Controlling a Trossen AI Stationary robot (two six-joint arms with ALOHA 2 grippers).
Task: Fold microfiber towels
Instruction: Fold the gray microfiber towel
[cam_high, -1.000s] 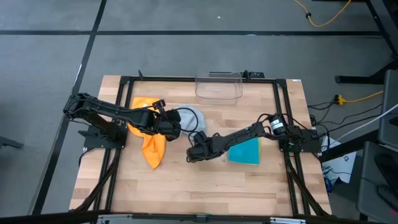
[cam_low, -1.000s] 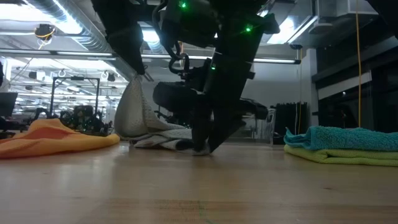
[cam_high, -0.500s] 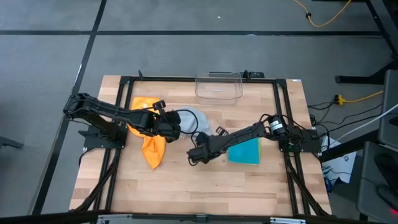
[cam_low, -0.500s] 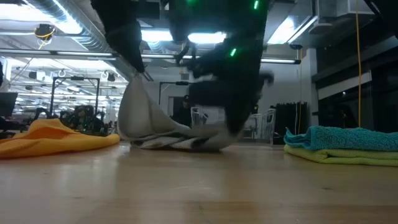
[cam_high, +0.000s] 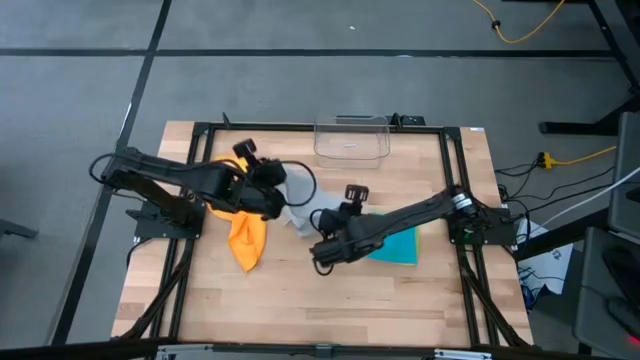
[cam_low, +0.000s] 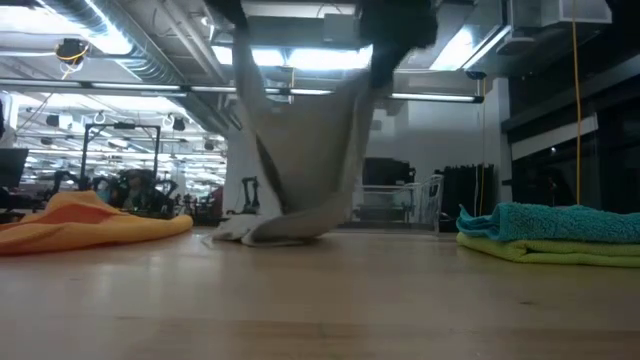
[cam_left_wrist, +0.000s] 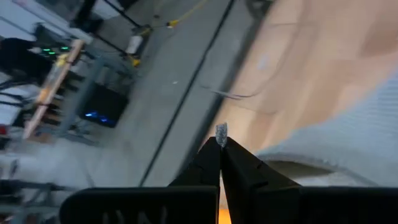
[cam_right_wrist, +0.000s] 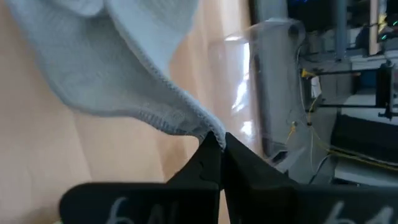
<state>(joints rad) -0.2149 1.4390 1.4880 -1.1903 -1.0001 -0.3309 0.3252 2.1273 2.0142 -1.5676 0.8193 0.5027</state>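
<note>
The light grey towel (cam_low: 300, 130) hangs between my two grippers, both shut on its upper edge near the table's middle; its lower end (cam_low: 270, 232) lies bunched on the table. My left gripper (cam_high: 282, 203) holds the left corner and my right gripper (cam_high: 322, 250) the right one. From above, little of the grey towel (cam_high: 300, 217) shows between the arms. The orange towel (cam_high: 245, 240) lies crumpled at the left. The teal towel (cam_low: 550, 220) lies folded on the lime green one (cam_low: 540, 252) at the right. My left gripper pinches a corner of the grey towel between its two fingers; a small tip of cloth (cam_left_wrist: 221, 130) sticks out past the fingertips. The towel hangs below it, its lower end on the table. My right gripper pinches the towel's hemmed corner (cam_right_wrist: 208, 132) between its two fingertips. The cloth falls away from the fingers in a slack curve.
A clear plastic bin (cam_high: 352, 140) stands at the table's far edge. The orange towel (cam_low: 90, 220) lies close to the left arm. The teal and green stack (cam_high: 395, 243) lies just under the right arm. Bare wood shows along the near edge.
Both grippers have gone up with the grey towel. It hung from my left gripper, its lower part bunched on the table, and now hangs spread between them, only its lower end still on the wood. My right gripper has also shifted a little toward the table's right edge.
</note>
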